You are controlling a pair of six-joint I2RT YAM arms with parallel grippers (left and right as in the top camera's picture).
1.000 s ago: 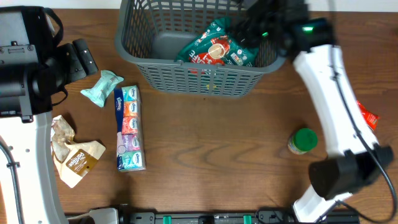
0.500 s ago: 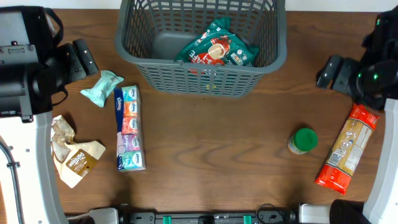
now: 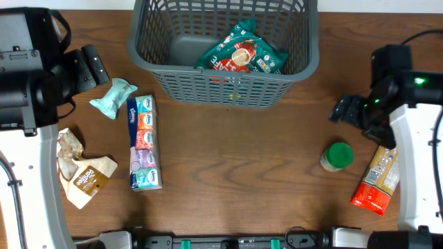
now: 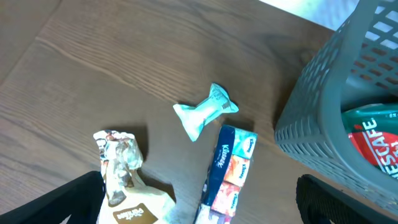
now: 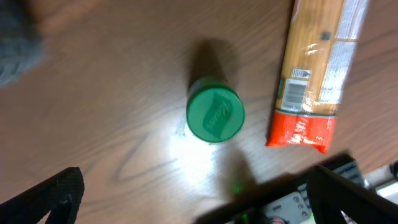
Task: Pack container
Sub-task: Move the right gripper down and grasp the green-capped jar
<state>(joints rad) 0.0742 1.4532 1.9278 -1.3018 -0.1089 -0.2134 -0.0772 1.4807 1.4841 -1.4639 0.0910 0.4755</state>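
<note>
The dark grey basket (image 3: pixel 221 88) stands at the table's far middle and also shows in the left wrist view (image 4: pixel 323 124). A green and red packet (image 3: pixel 239 55) lies inside it. My left gripper (image 3: pixel 86 69) is open and empty, left of the basket, above a mint-green packet (image 4: pixel 205 113), a strip of tissue packs (image 4: pixel 230 171) and a crumpled brown-and-white bag (image 4: pixel 121 180). My right gripper (image 3: pixel 349 111) is open and empty, just above a green-lidded jar (image 5: pixel 214 116) and an orange pasta packet (image 5: pixel 314 68).
In the overhead view the mint-green packet (image 3: pixel 114 97), tissue strip (image 3: pixel 144 142) and brown bag (image 3: pixel 83 173) lie at the left. The jar (image 3: pixel 337 156) and the pasta packet (image 3: pixel 377 180) lie at the right near the table's edge.
My right arm has swung from over the basket's right end out to the right, then down and inward above the jar. The left arm has not moved.
</note>
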